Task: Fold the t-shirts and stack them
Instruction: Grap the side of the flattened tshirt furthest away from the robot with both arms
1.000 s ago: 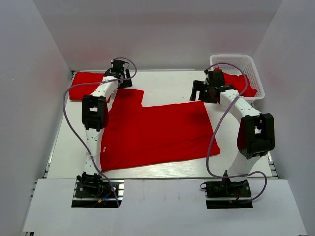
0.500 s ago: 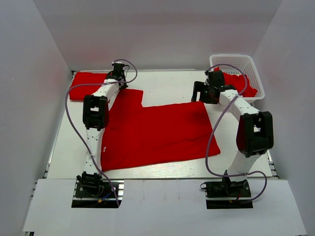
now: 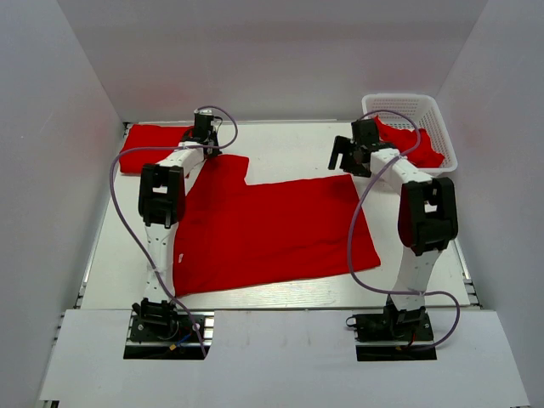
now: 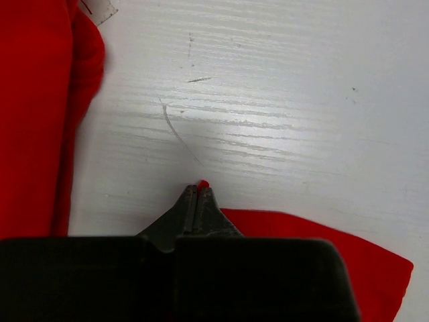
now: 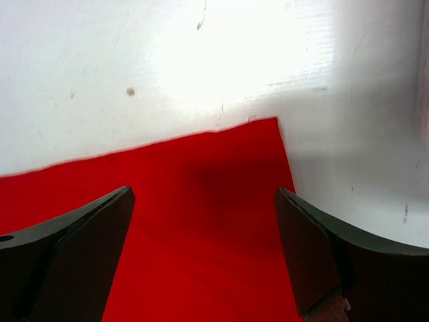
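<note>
Left wrist view shows the left gripper (image 4: 198, 191) pinched tight on a sliver of red cloth at the edge of the spread t-shirt (image 4: 308, 235), with a folded t-shirt (image 4: 33, 114) lying off to one side on the white table (image 4: 268, 100). Right wrist view has the right gripper (image 5: 204, 194) with its fingers wide apart, holding nothing, over that shirt's far right corner. Seen from the top external view, the spread t-shirt lies flat mid-table between the arms, the folded t-shirt sits at the far left, and another red t-shirt (image 3: 421, 144) is in the white basket (image 3: 406, 104) at the far right.
</note>
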### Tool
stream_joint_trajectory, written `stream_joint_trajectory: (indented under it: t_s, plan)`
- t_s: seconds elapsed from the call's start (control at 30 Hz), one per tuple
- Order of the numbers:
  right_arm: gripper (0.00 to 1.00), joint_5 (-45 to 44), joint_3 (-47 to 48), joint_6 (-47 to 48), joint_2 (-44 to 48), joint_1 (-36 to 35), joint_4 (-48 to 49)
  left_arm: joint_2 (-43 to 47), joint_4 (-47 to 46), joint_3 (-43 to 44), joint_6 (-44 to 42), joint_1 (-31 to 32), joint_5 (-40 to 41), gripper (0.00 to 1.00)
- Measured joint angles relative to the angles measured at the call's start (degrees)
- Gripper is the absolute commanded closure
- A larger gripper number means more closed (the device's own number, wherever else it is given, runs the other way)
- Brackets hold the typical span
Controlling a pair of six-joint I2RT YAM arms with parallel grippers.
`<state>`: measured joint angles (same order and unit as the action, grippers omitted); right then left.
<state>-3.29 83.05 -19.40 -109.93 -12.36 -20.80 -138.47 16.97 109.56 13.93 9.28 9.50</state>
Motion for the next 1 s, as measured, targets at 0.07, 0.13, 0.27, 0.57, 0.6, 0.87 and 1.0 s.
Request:
stream_joint_trajectory:
  t_s: [0.07, 0.13, 0.27, 0.57, 0.6, 0.87, 1.0]
  plan:
    - [0.09, -1.55, 1.07, -1.46, -1.75, -0.09, 0.94, 0.37, -0.44, -0.66, -0.31, 0.0, -0.33, 1.0]
    - [0.09, -3.26, 2.21, -2.67, -3.48, -0.2, 1.36, 0.52, -0.96, -1.11, -0.52, 0.0, -0.48, 1.0]
    - [0.09, -7.02, 3.67, -4.13, -6.95, -0.7, 1.99, 0.7, -1.51, -1.64, -0.74, 0.0, -0.57, 1.0]
    - [0.16, -13.09, 4.76, -4.35, -11.96, -1.64, 1.97, 2.54, -3.74, -5.16, -0.98, 0.0, -2.32, 1.0]
    - [0.22, -13.31, 4.83, -4.33, -12.07, -1.66, 2.1, 2.84, -3.85, -5.57, -0.98, 0.0, -2.6, 1.0]
    - [1.0, -14.27, 4.0, -4.52, -12.26, -1.49, 4.48, 4.94, -4.17, -8.72, -0.98, 0.02, -3.37, 1.0]
    - [1.0, -13.38, 3.87, -3.74, -12.26, -1.49, 5.57, 5.16, -3.67, -8.74, -0.98, 0.0, -3.93, 1.0]
